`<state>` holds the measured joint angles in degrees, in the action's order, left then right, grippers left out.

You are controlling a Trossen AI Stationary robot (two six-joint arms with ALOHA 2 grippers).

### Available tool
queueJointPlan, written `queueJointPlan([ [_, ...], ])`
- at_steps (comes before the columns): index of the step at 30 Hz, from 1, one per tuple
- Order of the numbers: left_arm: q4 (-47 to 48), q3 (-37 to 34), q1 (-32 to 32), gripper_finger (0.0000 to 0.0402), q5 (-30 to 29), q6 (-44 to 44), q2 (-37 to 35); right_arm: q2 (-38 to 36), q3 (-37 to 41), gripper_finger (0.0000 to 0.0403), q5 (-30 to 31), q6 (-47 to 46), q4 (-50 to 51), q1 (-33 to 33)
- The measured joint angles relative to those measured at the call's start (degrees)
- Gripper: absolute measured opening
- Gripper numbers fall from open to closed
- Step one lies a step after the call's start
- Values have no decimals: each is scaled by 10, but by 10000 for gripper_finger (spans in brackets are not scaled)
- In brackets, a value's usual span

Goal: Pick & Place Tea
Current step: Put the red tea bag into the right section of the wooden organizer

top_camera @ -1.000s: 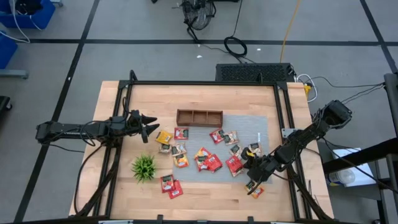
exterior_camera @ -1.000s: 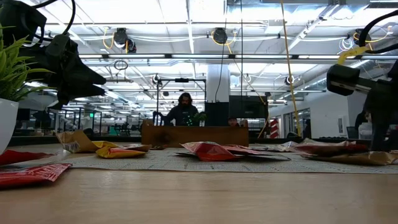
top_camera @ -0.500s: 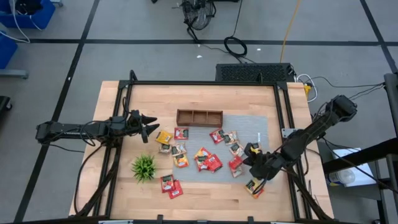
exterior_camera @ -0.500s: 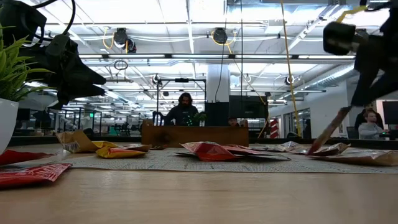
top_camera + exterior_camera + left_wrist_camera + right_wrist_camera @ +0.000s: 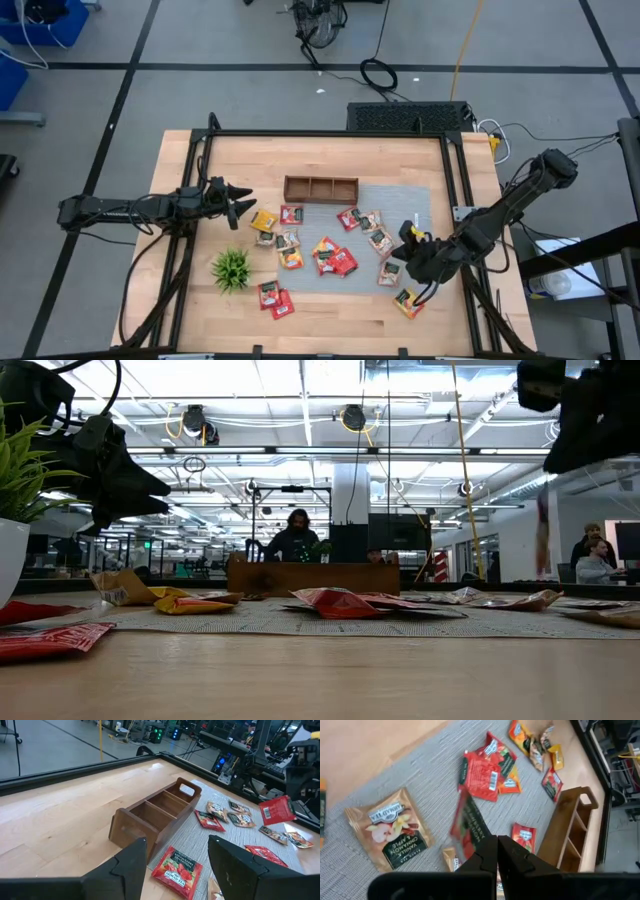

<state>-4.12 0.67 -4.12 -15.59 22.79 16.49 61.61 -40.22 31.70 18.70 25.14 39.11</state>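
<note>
Packet (image 5: 470,827) in right pincer (image 5: 497,851), label wrist-view only

Tea packets (image 5: 330,255): small flat squares, red, orange, yellow, grey-brown, printed labels, scattered flat across frame centre of high view. Most lie on grey mat; yellow one (image 5: 264,221) left of mat on bare wood. Two red (image 5: 275,298) lie lower left. One orange (image 5: 407,302) lies lower right. One red packet (image 5: 470,831) lifted, hanging edge-down, pinched at one corner.

Held red packet (image 5: 468,827) motion-blurred, right hand (image 5: 585,410) cut by frame edge
</note>
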Motion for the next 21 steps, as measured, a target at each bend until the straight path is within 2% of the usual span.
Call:
queueJointPlan([
  [21,0,0,0,212,0,0,0,0,-176,0,32,-71,61,-10],
])
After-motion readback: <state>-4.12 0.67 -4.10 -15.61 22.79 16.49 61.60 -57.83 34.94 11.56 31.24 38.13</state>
